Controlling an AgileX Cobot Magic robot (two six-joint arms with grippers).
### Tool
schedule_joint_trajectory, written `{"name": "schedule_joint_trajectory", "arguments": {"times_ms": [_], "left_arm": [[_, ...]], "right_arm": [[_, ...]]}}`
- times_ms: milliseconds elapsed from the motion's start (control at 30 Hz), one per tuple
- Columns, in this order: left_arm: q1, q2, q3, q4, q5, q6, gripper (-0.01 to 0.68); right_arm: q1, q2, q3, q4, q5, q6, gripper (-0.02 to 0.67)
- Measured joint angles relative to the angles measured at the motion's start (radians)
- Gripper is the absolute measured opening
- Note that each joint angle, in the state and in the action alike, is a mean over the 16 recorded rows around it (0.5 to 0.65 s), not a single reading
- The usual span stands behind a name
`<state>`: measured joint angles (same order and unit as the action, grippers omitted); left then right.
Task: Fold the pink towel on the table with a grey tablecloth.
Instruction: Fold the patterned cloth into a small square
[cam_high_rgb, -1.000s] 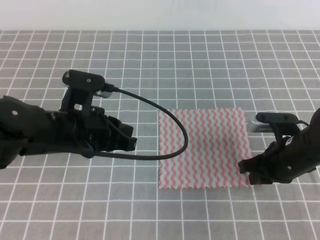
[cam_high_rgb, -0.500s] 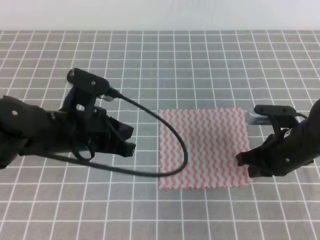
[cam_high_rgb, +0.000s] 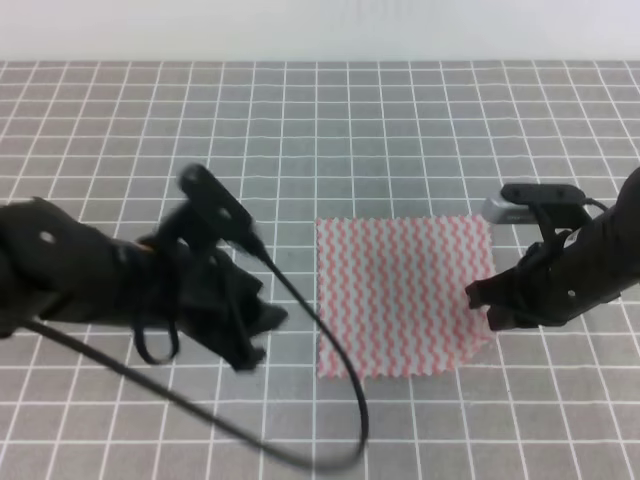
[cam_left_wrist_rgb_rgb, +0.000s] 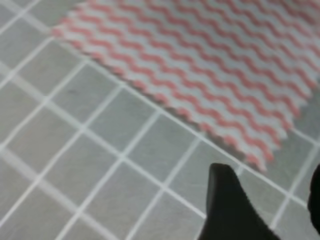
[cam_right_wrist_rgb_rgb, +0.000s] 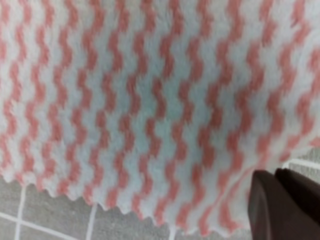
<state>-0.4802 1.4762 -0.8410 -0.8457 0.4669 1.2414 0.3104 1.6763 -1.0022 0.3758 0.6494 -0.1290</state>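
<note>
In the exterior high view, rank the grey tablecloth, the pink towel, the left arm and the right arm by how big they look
1. The grey tablecloth, filling nearly the whole view.
2. The left arm.
3. The pink towel.
4. The right arm, cut off at the edge.
The arms sit nearer the camera, so left arm versus towel is unsure.

The pink towel (cam_high_rgb: 403, 296) shows pink-and-white wavy zigzag stripes; the bench (cam_high_rgb: 400, 130) cloth is grey, gridded with thin white lines.

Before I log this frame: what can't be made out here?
- Left gripper: motion-blurred in the exterior high view, cut off by the left wrist view's bottom edge; jaw state unclear.
- Right gripper: its arm hides the contact with the pink towel; the right wrist view shows only dark fingers at the towel's edge.
</note>
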Motion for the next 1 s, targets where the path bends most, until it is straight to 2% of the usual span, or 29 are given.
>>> {"name": "schedule_joint_trajectory", "arguments": {"times_ms": [167, 433, 600, 1000], "left_arm": [[-0.074, 0.043, 0.000, 0.069, -0.030, 0.028, 0.347], [-0.179, 0.123, 0.000, 0.190, -0.099, 0.008, 0.349], [-0.202, 0.147, -0.003, 0.263, -0.126, -0.018, 0.348], [-0.205, 0.160, -0.038, 0.350, -0.123, -0.046, 0.349]], "right_arm": [[0.000, -0.001, -0.012, 0.000, 0.004, -0.014, -0.016], [0.000, -0.002, -0.031, 0.001, -0.001, -0.027, -0.016], [0.000, -0.001, -0.050, 0.002, -0.009, -0.029, -0.016], [-0.001, 0.000, -0.076, 0.002, -0.046, -0.029, -0.016]]}}
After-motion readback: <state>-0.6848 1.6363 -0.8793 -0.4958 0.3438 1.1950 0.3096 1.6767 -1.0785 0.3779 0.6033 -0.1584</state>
